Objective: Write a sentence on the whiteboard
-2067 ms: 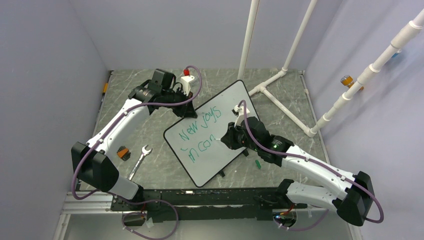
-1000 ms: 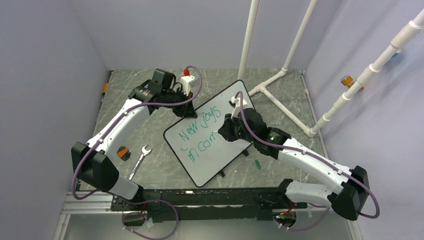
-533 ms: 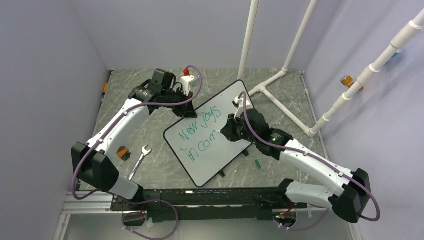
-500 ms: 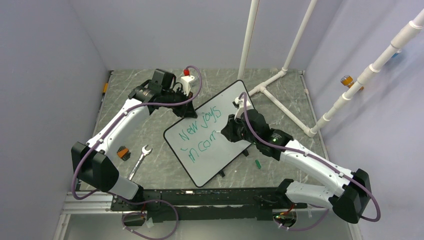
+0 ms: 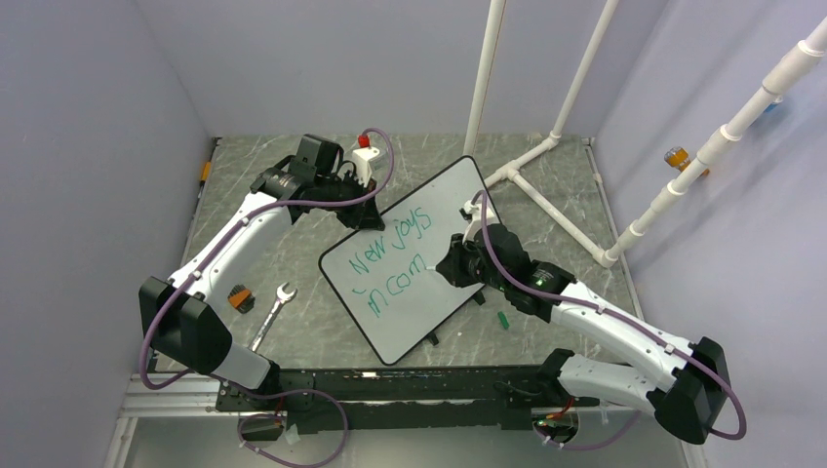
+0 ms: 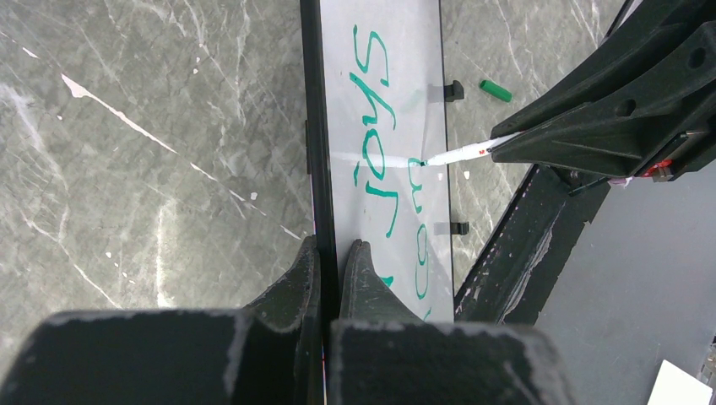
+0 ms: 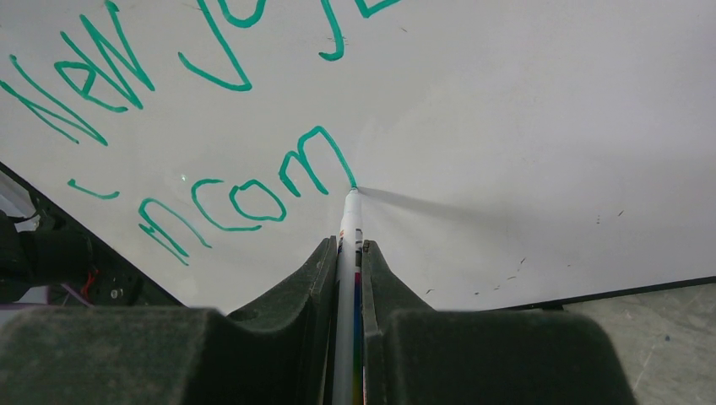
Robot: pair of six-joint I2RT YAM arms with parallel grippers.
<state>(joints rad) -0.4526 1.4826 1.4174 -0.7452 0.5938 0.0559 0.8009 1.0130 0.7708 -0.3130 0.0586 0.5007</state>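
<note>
Whiteboard [image 5: 439, 200] is held tilted up mid-bench [image 5: 302, 263], turned diagonally, with its far corner toward the white pipes [image 5: 546, 146]. The sentence [image 5: 390, 255] is in green on two lines, reading "New joys" on top and "incom" below.

Left gripper [image 5: 366, 210] is at the board's far-left edge. In the left wrist view it [image 6: 329, 249] is clenched on the black rim, one finger on each side.

Right gripper [image 5: 451, 265] is over the board's right half. In the right wrist view it [image 7: 346, 245] is grasping a white marker [image 7: 349, 211], which sticks out between the fingers. The marker tip touches the board [image 7: 507, 101] right at the end of the "m" in the lower line [image 7: 253, 202]. The left wrist view also shows the marker [image 6: 460, 153], tip down by the letters [image 6: 376, 160].

Green cap [image 5: 504, 319] sits on the bench just off the board's near-right edge, close to the two black clips [image 5: 478, 297]. Wrench [image 5: 273, 314] lies on the bench left of the board, apart from it.
</note>
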